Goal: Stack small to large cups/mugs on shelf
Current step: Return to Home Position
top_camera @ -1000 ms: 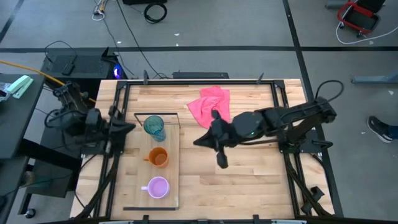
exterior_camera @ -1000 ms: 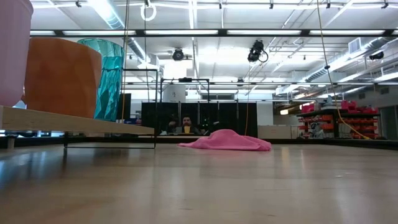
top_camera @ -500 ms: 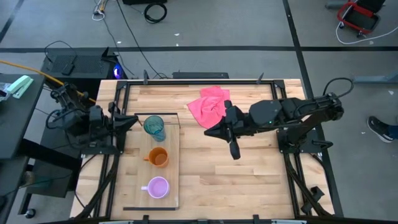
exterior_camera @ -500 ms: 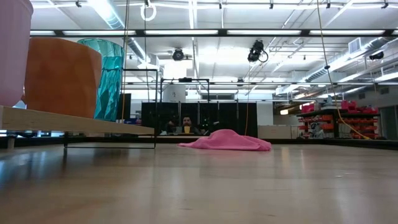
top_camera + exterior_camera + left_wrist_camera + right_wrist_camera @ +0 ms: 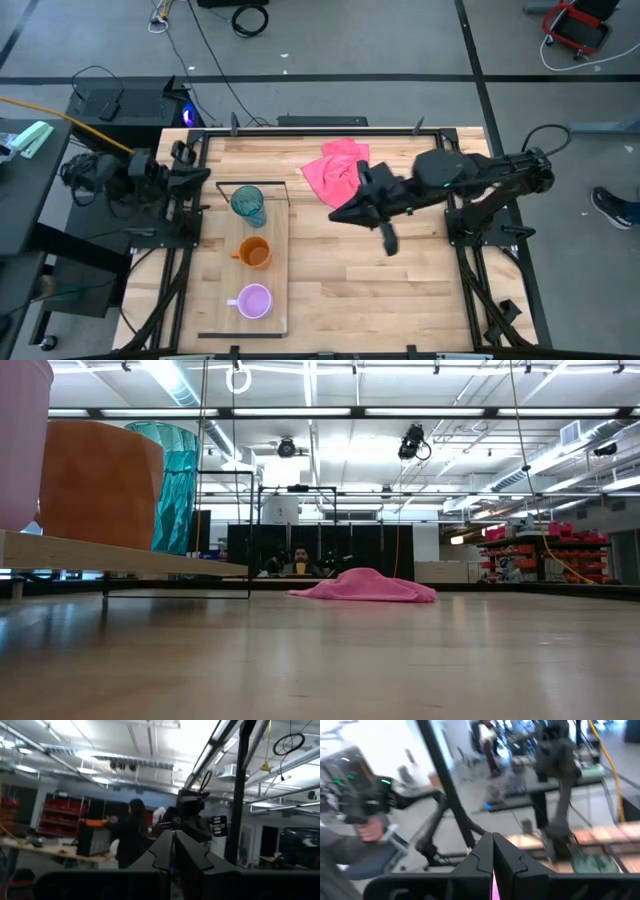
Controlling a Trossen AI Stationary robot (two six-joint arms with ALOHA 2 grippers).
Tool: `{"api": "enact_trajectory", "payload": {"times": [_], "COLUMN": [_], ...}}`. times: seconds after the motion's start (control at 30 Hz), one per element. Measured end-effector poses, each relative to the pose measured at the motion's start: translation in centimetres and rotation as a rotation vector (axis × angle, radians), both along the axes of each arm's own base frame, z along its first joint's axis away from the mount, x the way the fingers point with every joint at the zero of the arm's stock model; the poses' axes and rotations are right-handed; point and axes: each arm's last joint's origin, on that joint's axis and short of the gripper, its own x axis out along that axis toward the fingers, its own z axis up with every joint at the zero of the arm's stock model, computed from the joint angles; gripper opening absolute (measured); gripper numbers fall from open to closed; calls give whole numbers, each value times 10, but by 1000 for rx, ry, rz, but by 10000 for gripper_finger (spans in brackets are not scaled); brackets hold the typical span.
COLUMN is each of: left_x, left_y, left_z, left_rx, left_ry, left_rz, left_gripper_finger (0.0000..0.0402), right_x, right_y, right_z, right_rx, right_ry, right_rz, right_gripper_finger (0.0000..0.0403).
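Observation:
The light-wood shelf lies on the table's left half, with its black wire frame at the far end. Three cups stand on it on their bases, in a row. The teal tumbler is farthest, the orange mug is in the middle, and the lilac mug is nearest. In the low view they show as lilac, orange and teal. My left gripper is shut and empty at the table's left edge, beyond the shelf's far end. My right gripper is shut and empty above the table's middle.
A crumpled pink cloth lies at the table's far middle, just beyond my right gripper; it also shows in the low view. Bare wooden tabletop spreads right of the shelf. A black frame runs along the table's edges. People show in the room behind.
My right gripper has drawn back slightly toward the table's right edge, staying shut. My left gripper has drawn back toward the far left corner, away from the tumbler. The cups and the shelf have not moved.

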Motion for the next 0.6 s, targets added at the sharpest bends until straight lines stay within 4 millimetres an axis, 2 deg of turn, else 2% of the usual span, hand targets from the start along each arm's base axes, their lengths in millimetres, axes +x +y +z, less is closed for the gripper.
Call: {"api": "enact_trajectory", "payload": {"times": [0.17, 0.33, 0.6], "left_x": [-11, -10, 12], "left_y": [15, 24, 51], "left_z": [9, 24, 41], "left_rx": [75, 169, 209], "left_ry": [-80, -15, 139], "left_rz": [-12, -8, 278], "left_gripper_finger": [33, 35, 23], "right_x": [-24, -54, -99], "right_y": [-6, -18, -44], "right_z": [21, 40, 59], "right_rx": [-16, -56, -169], "right_ry": [-109, -199, -287], "right_rz": [38, 39, -14], "right_gripper_finger": [11, 12, 12]}}
